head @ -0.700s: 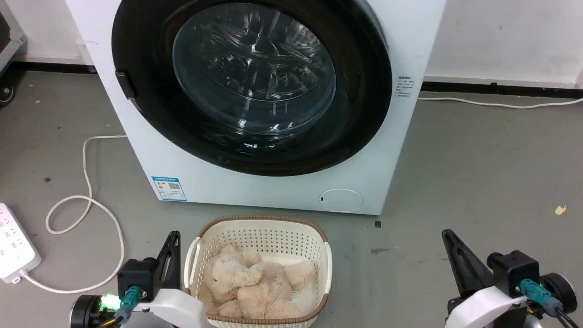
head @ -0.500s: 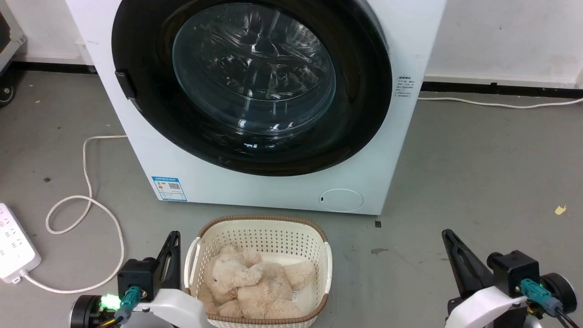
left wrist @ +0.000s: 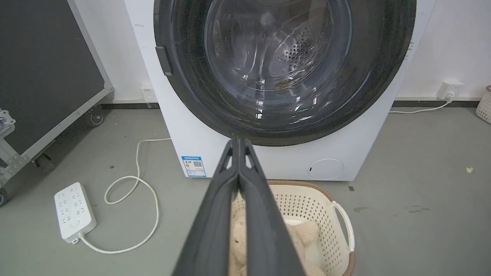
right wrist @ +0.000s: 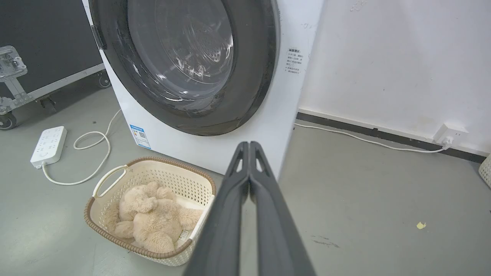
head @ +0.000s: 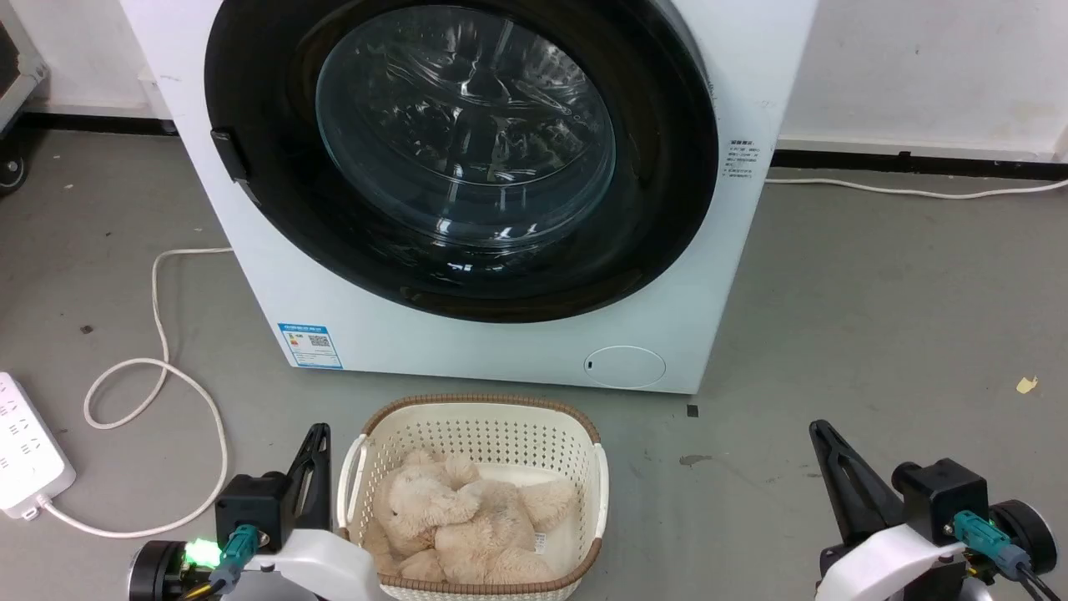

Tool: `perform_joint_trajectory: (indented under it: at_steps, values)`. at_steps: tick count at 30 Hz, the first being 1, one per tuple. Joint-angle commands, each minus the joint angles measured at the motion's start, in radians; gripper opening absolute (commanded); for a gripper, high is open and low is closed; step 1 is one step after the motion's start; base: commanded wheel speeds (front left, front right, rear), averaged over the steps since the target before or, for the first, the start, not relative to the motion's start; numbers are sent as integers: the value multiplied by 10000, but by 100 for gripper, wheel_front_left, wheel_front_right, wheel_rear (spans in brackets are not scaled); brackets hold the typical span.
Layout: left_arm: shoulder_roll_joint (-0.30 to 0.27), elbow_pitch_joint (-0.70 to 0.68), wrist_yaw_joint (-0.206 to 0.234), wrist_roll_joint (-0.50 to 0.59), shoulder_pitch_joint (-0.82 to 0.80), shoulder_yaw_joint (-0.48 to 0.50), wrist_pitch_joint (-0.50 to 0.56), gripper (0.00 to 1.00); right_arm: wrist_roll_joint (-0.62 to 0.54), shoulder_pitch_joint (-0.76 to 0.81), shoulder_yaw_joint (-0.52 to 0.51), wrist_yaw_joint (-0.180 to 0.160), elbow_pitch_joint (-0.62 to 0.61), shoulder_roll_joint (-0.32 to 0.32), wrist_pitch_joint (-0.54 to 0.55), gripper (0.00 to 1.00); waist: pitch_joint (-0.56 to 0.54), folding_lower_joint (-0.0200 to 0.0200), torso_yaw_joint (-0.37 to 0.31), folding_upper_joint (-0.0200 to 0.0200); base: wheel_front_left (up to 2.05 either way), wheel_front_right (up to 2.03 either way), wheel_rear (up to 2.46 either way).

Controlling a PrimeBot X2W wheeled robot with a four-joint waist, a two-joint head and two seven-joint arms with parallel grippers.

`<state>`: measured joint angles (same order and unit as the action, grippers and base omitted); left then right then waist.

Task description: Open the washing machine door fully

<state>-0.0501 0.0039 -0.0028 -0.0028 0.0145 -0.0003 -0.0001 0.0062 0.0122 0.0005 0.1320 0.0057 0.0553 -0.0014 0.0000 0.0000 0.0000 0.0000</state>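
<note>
The washing machine door (head: 667, 167) is a big glossy black disc with a bulging clear glass centre, lying flat against the white machine front (head: 467, 351). Its small black rim handle (head: 228, 155) sits on the left edge; the same handle (left wrist: 164, 60) shows in the left wrist view. The door (right wrist: 249, 76) also shows in the right wrist view. My left gripper (head: 317, 436) is low at the lower left, shut and empty, far below the handle. My right gripper (head: 819, 432) is low at the lower right, shut and empty, its fingertips (right wrist: 249, 144) pressed together.
A cream basket (head: 476, 417) holding a beige plush toy (head: 459, 522) stands on the floor just before the machine, between my arms. A white power strip (head: 25, 455) and its looping cord (head: 158, 367) lie at the left. A black wheeled case (left wrist: 46, 73) stands further left.
</note>
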Motion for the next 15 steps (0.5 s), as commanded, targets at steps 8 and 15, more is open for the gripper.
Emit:
perform_joint_trajectory:
  at_steps: [8,15]
  values:
    - [-1,-39,28,28,-145,3,1,0,-62,-122,-5,-13,-57,-51,14,0,0,0,0,0,0,0,0]
    - [-1,-39,28,28,-145,3,1,0,-62,-122,-5,-13,-57,-51,14,0,0,0,0,0,0,0,0]
